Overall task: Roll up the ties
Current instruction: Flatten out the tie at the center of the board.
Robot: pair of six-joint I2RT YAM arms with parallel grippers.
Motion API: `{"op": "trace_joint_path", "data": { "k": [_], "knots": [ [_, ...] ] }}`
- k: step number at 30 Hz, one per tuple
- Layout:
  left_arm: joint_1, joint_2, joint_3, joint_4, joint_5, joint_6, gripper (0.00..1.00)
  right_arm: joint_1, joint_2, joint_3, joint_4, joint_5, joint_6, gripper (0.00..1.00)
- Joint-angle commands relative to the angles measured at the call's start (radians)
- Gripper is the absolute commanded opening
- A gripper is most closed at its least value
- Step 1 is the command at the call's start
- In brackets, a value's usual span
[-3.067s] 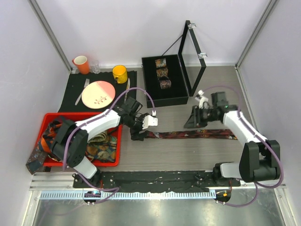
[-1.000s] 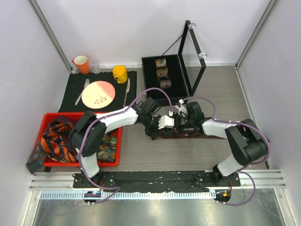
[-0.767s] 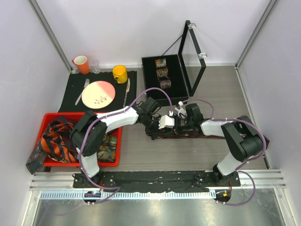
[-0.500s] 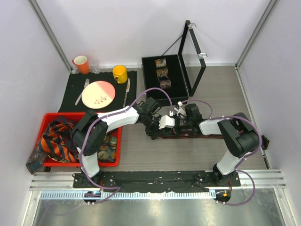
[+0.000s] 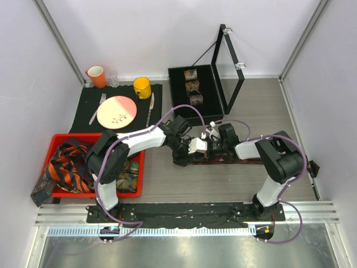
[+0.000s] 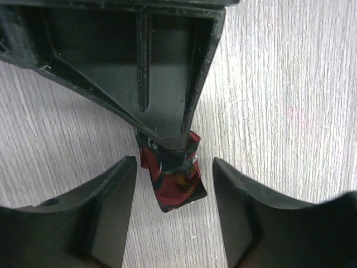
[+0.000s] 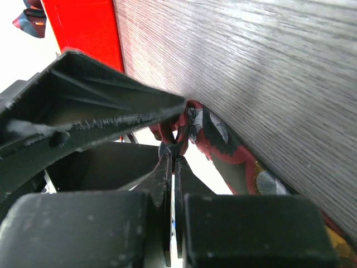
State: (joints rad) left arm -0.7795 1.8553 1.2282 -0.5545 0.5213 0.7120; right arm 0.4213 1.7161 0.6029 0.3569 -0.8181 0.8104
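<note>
Tie (image 6: 177, 188) end pinched in right gripper (image 7: 172, 152); left gripper (image 6: 174, 163) wide, astride it

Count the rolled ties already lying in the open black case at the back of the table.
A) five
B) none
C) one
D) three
D: three rolled ties lie in a row down the left side of the black case, as the top view shows.
</note>
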Motion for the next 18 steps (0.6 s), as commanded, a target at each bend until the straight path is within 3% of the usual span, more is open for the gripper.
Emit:
{"op": "trace_joint_path", "data": {
  "k": [1,4,7,13,18],
  "knots": [
    [0.002,-0.057,-0.018,0.017,-0.009,0.033,0.64,-0.004,0.002,0.041,-0.013,-0.003,-0.039,0.01],
    [0.000,-0.071,-0.038,0.060,-0.024,0.030,0.78,-0.004,-0.004,0.047,-0.024,-0.009,-0.045,0.01],
    [-0.006,-0.050,-0.023,0.079,-0.050,0.023,0.85,-0.004,-0.006,0.047,-0.015,-0.013,-0.034,0.01],
    [-0.026,0.002,0.007,0.080,-0.086,0.026,0.88,-0.004,-0.016,0.034,0.024,-0.027,-0.008,0.01],
    [-0.040,0.012,-0.004,0.082,-0.070,0.037,0.84,-0.004,-0.032,0.021,0.068,-0.036,0.033,0.01]
  ]
}}
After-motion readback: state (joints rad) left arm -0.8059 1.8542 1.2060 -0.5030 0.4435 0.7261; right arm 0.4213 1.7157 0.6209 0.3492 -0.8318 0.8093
